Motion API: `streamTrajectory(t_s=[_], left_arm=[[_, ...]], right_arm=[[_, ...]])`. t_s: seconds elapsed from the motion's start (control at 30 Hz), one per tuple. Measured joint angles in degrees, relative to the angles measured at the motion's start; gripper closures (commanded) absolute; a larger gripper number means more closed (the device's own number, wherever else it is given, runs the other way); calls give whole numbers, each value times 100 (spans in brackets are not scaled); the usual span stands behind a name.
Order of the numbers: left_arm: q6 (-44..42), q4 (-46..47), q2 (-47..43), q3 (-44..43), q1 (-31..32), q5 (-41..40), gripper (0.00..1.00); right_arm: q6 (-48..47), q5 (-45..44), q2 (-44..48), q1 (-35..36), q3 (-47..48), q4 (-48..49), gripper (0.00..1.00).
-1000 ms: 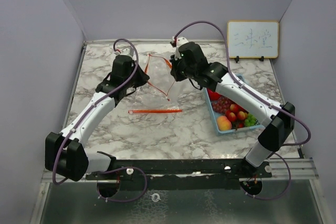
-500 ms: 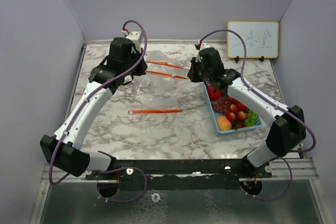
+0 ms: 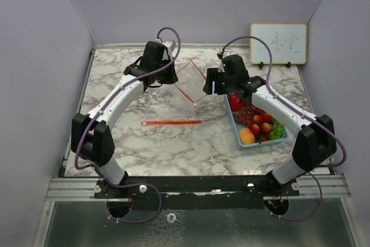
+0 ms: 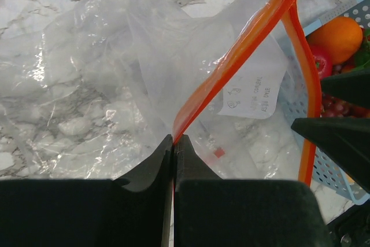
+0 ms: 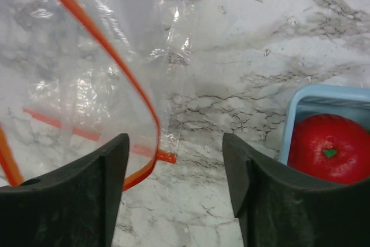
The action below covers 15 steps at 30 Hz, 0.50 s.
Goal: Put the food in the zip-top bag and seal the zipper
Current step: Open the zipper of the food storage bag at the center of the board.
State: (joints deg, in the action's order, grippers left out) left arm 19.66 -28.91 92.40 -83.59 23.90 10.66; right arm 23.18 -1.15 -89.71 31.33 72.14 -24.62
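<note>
Nearest me, an orange strip (image 3: 170, 122) lies flat on the marble tabletop (image 3: 191, 148), at 6 o'clock from the bag.

At 3 o'clock on the tabletop sits the light-blue basket (image 3: 236, 124). All the food (image 3: 257, 125) is inside it: peach (image 3: 247, 136) nearest, small red fruits and grapes mid-basket, tomato (image 5: 326, 143) at the far end.

Beyond the strip, my right pincer (image 5: 176, 183) stands wide and grips nothing. The bag's loose orange corner hangs in the air beside its fingers. This pincer stands between the basket and the bag mouth.

Farther off at 11 o'clock, my left pincer (image 4: 173, 143) is clamped tight on the orange zipper rim of the zip-top bag (image 4: 115, 56). The rim is lifted into a peak and the clear film sags to the tabletop. A printed label (image 4: 248, 93) shows through the film.

A whiteboard (image 3: 278, 43) leans at the far wall, 1 o'clock.
</note>
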Motion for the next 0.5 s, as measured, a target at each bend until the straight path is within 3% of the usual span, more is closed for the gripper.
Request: streamTrajectory(t_s=[0.23,0.5], left_arm=[[81,236,444,-98,136,177,100],[85,339,841,-291,146,286,100]], right_arm=[[-286,271,125,-7,463,-249,10],[-396,-485,492,-192,1001,-1056,11]])
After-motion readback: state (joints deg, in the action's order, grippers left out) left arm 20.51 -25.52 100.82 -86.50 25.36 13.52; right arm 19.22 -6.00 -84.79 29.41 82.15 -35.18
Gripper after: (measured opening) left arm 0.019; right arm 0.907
